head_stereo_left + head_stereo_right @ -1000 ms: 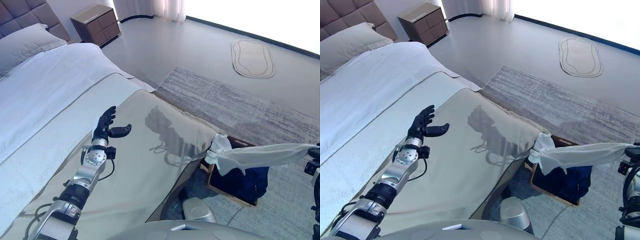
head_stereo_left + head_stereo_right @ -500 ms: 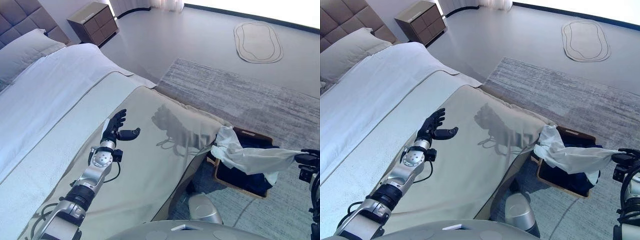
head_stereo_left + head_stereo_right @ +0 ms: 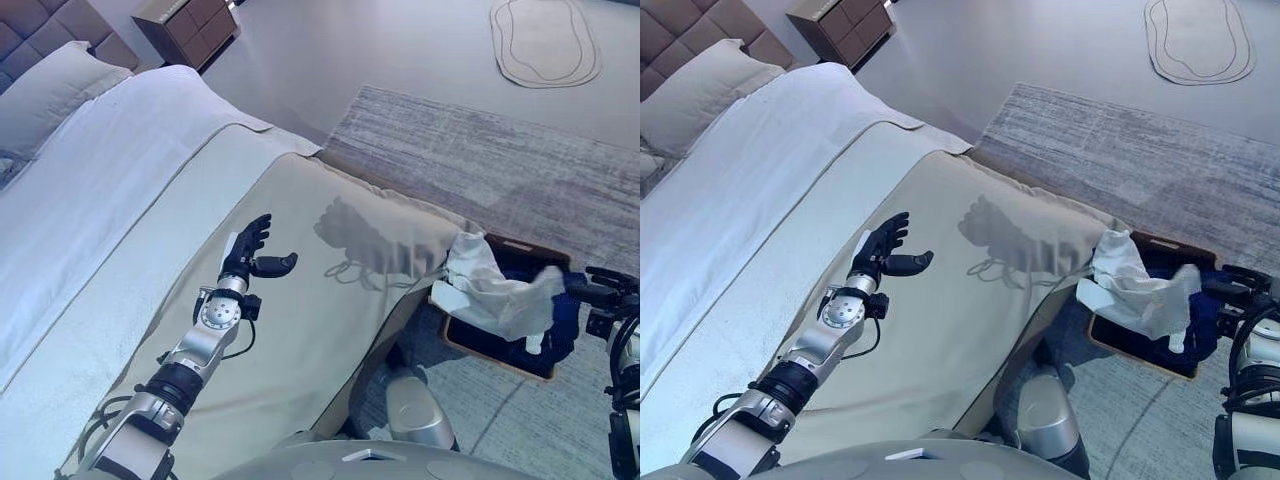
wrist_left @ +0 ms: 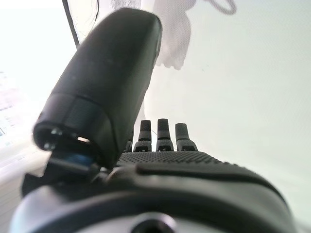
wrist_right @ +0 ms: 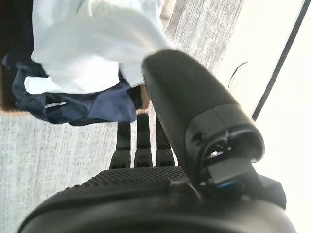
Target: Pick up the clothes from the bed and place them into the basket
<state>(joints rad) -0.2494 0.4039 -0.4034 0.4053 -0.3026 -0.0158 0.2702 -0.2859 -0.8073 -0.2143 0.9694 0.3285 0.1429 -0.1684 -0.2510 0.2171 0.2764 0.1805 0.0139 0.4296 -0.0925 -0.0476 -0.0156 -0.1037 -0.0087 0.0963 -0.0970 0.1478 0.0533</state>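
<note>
Nearest, at about nine o'clock in the head views, the left hand [image 3: 250, 252] rests over the bed [image 3: 330, 270], fingers [image 4: 164, 130] straight and relaxed, thumb standing off to one side, holding nothing. It sits there idle, judged to be parked out of the way while the other arm works. The beige cover around it carries no clothes that can be seen.

At about four o'clock, off the foot of the bed, the basket [image 3: 520, 246] stands on the grey rug [image 3: 480, 150] just beside the bed corner, placed where a short swing from the mattress reaches it. Dark blue clothes [image 5: 73, 109] already lie in its bottom. On top of them lies the white garment [image 3: 495, 290], the task's thing: it is crumpled inside the basket, with one fold draped over the rim on the bed side and a tail reaching toward the right hand [image 3: 1240, 290].

That hand hovers at three o'clock, just beside the basket's far rim. Its fingers [image 5: 138, 133] run out straight past the thumb, spread and empty, with the white cloth lying beyond them rather than pinched. By the look of it the drop is made, and the overhanging fold could slip out if snagged.

Farther off, at eleven o'clock, a pillow [image 3: 695, 95] and a nightstand [image 3: 185, 25]; at one o'clock a small oval mat [image 3: 545, 40] on the floor.
</note>
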